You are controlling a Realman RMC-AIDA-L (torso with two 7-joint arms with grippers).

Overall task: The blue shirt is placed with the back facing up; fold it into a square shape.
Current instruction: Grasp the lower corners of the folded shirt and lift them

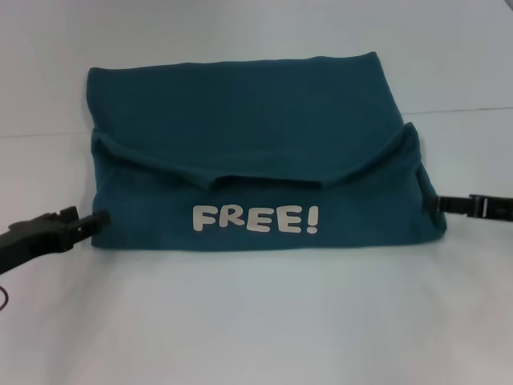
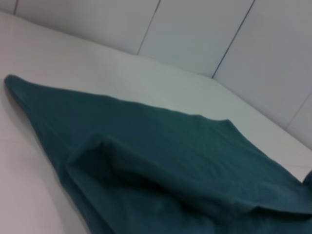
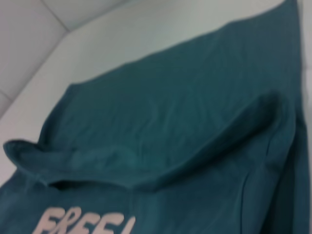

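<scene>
Blue shirt point(image 1: 256, 152) is lain folded on the surface point(image 1: 256, 321), flanked by left gripper point(image 1: 100, 218) and right gripper point(image 1: 433, 204); both grippers are open.

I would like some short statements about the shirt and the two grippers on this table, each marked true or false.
1. The blue shirt lies partly folded, with its near part turned up over the rest. True.
2. The word on the shirt is "SALE!". False: the white lettering reads "FREE!".
3. The left gripper is at the near left corner of the shirt. True.
4. The right gripper hangs high above the middle of the shirt. False: it is low, at the shirt's right edge.
5. The shirt lies on a white table. True.
6. The lettering sits on the far half of the shirt. False: it is on the near flap.
</scene>
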